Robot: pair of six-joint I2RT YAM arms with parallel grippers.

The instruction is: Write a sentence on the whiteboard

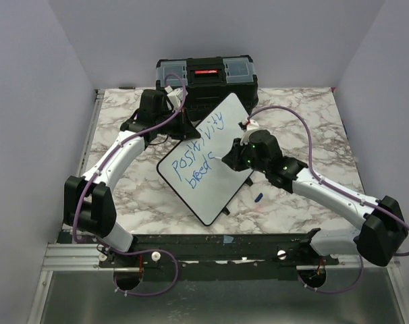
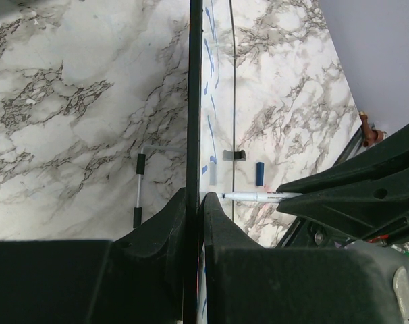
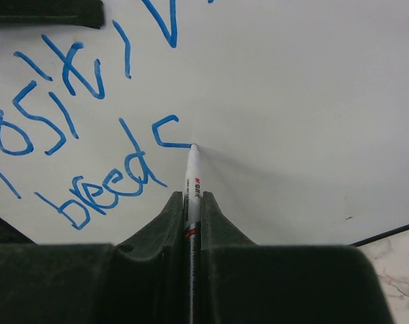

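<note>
The left gripper [image 2: 193, 202] is closed narrow on the whiteboard [image 1: 221, 189], one finger on each side of the thin black frame. This steadies the board above the table [image 1: 306, 121]; it looks raised at the gripped edge, though how steeply it slants I cannot tell. Across the white face, running alongside the gripped edge, is the sentence [image 1: 199, 154] in blue. The upper slanted line, "positivity", looks complete. Below it "breed" is written out, followed by a curved stroke like the top of an "s" (only the upper half is down). The marker [image 3: 192, 177] has its tip on the board at the end of that stroke, straight ahead of the right gripper [image 3: 192, 202]. That gripper is clamped on the marker's barrel, with the pen running out between its fingers. Behind the right gripper, toward its arm's base and off the board, a small blue cap [image 1: 258, 198] lies on the table. I judge the task well past halfway: one word is done and the second lacks only the rest of its last letter. White space remains ahead of the tip, so more words could follow. After that, what seems left is lifting the pen and letting go of the board.
</note>
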